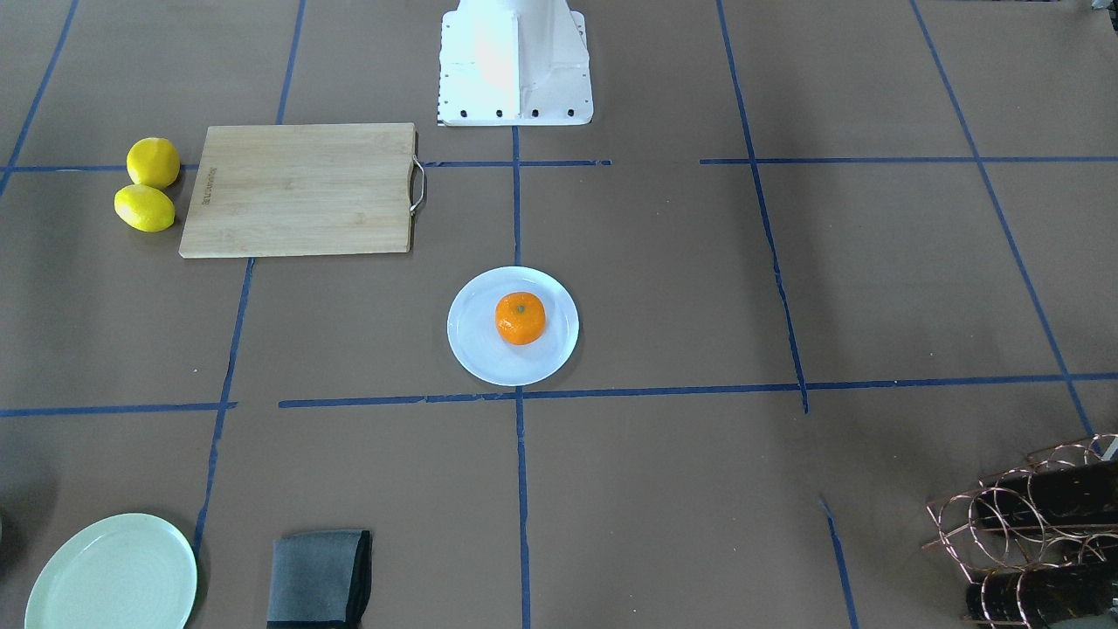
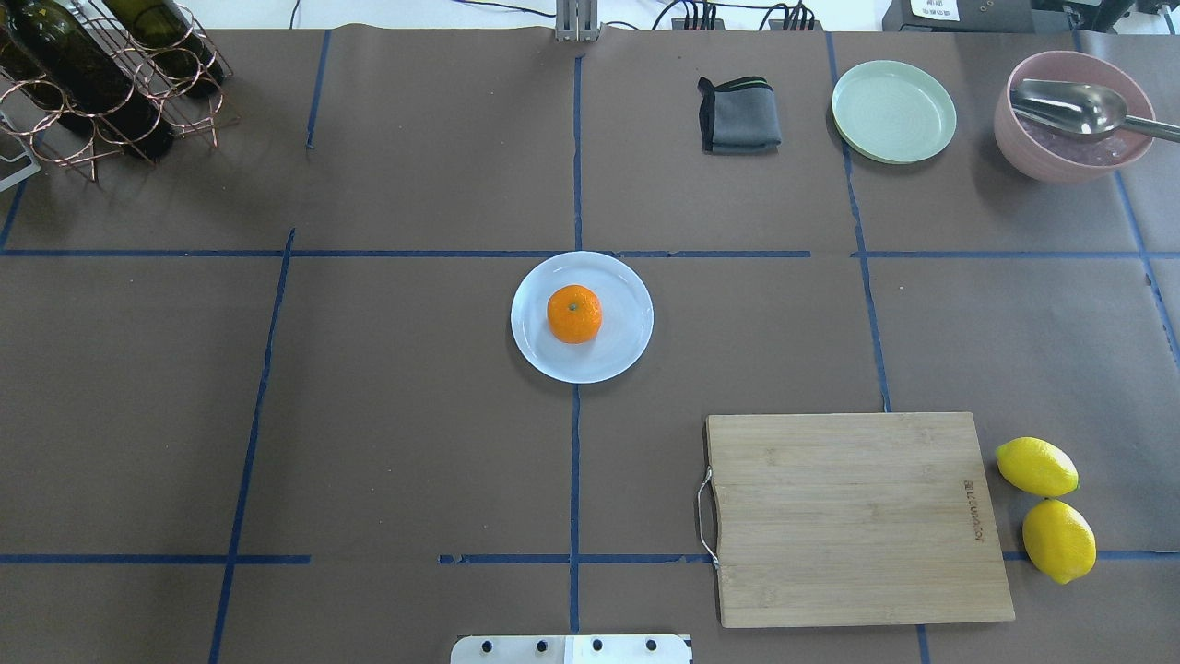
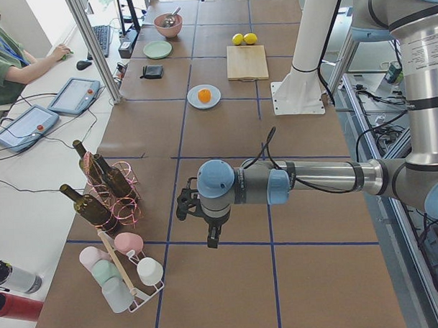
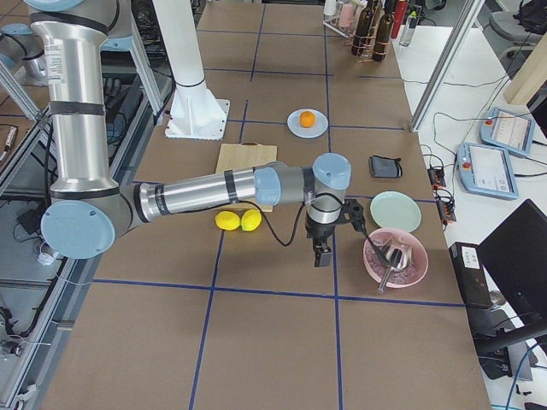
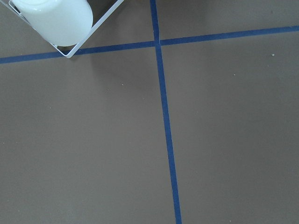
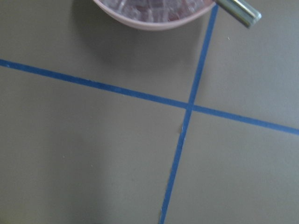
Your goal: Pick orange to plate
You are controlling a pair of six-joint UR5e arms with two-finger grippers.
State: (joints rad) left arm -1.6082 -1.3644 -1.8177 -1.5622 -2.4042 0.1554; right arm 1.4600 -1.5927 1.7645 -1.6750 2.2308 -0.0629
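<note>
The orange (image 1: 521,318) (image 2: 573,314) sits stem-up inside the pale bluish-white plate (image 1: 476,354) (image 2: 629,339) at the table's middle. Nothing is touching either of them. My left gripper (image 3: 213,236) hangs over the table's left end, far from the plate, and shows only in the exterior left view. My right gripper (image 4: 320,254) hangs over the right end beside the pink bowl (image 4: 395,258), seen only in the exterior right view. For both, I cannot tell whether they are open or shut. The wrist views show brown paper and blue tape, with a white cup in its rack at the edge of the left one and the pink bowl's rim and spoon handle at the edge of the right one.
A wooden cutting board (image 2: 853,516) and two lemons (image 2: 1046,507) lie at the near right. A green plate (image 2: 892,111), a folded grey cloth (image 2: 739,115) and the bowl with its spoon (image 2: 1069,106) line the far right. A bottle rack (image 2: 101,74) stands far left.
</note>
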